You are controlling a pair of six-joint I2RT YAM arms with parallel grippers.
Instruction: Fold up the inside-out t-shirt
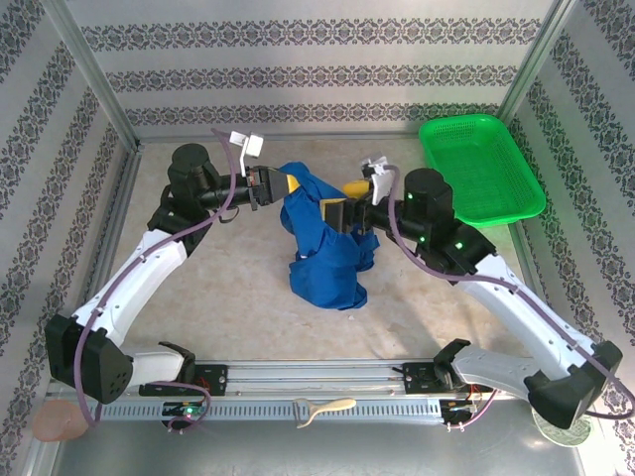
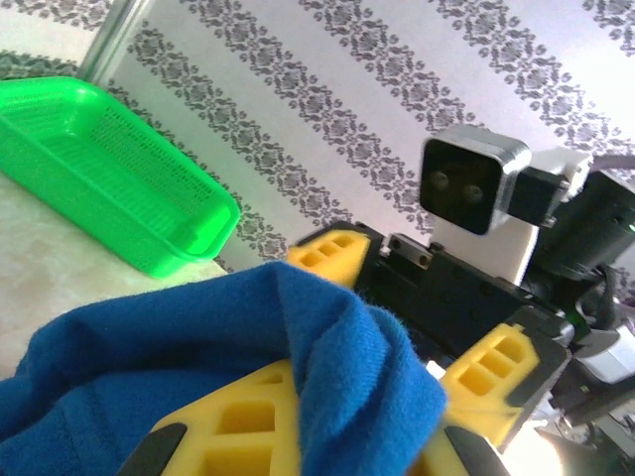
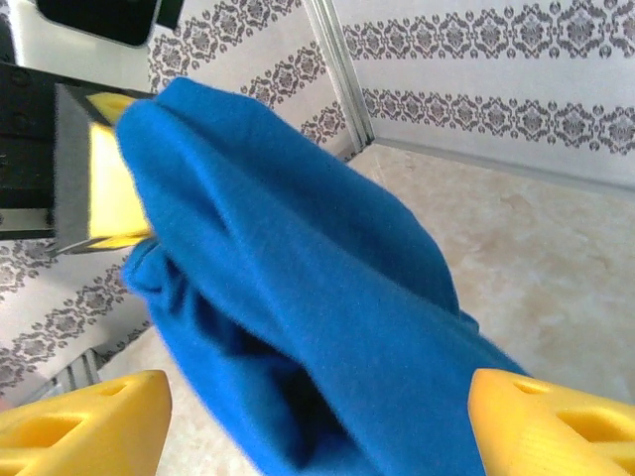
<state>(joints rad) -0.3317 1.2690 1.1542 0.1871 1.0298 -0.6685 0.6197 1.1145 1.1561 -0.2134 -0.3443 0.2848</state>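
On bench (image 1: 218, 297): royal blue wrinkled cloth t-shirt (image 1: 327, 263), bunched, upper part raised.
Left end effector (image 1: 270, 185) clamped on its cloth; right end effector (image 1: 344, 198) spread wide, gripping nothing.

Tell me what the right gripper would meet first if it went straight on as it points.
The blue t-shirt, hanging between the right gripper's open fingers; behind it, likely the left gripper, though depth is unclear.

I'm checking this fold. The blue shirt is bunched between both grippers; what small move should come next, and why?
Probably draw the right gripper back, clear of the t-shirt, then seek an edge. Its jaws stand open around the cloth without pinching it, while the left gripper is shut on it, holding up a bunch whose rest is heaped on the table.
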